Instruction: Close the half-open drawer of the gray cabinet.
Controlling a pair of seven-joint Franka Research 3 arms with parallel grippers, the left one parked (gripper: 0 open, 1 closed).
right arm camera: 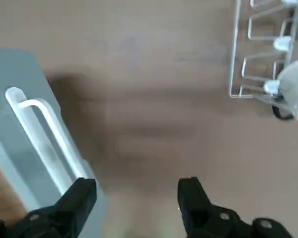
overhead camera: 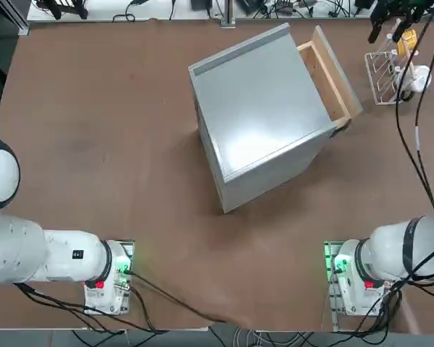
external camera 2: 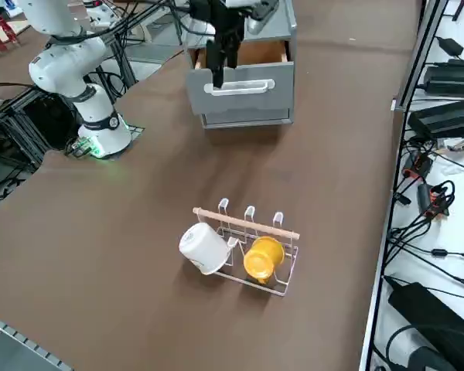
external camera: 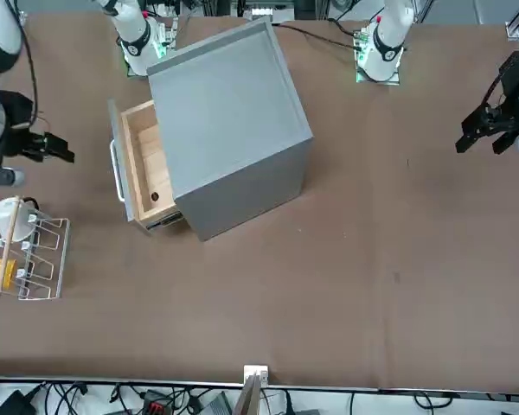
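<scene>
Cabinet point(overhead camera: 264, 97), gray and smooth-topped, stood angled on the brown table point(overhead camera: 130, 195), and the drawer point(overhead camera: 331, 81) jutted partway out of its right side, its white handle point(external camera 2: 243, 87) facing away from the cabinet. Farther right of the cabinet, beyond the drawer front, the right gripper point(right arm camera: 137, 191) hung with its fingers spread apart and nothing between them, near the white wire rack point(overhead camera: 382, 76) that held a yellow mug point(overhead camera: 406, 42) and a white mug point(overhead camera: 417, 78).

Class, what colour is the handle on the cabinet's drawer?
The handle is white, against the drawer's gray front; it shows best in the right side view.
</scene>
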